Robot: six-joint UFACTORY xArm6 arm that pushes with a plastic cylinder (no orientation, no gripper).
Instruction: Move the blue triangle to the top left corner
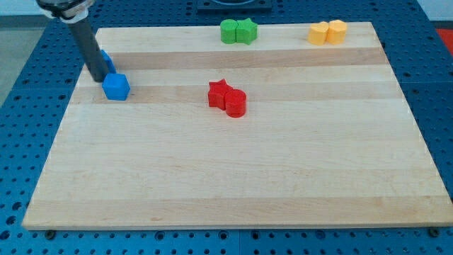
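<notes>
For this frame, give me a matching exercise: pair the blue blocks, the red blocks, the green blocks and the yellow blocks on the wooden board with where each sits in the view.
Things:
1. blue cube and partly hidden blue block
2. red star and red cylinder
3. green pair
4. yellow pair

Places:
A. top edge, towards the view's right
B. near the board's middle
C. view's left, beside my tip
D. top edge, about centre

Pairs: 1-C, 2-B, 3-D, 4-A

My tip [97,79] left of blue triangle [106,61] & blue cube [116,87].
</notes>
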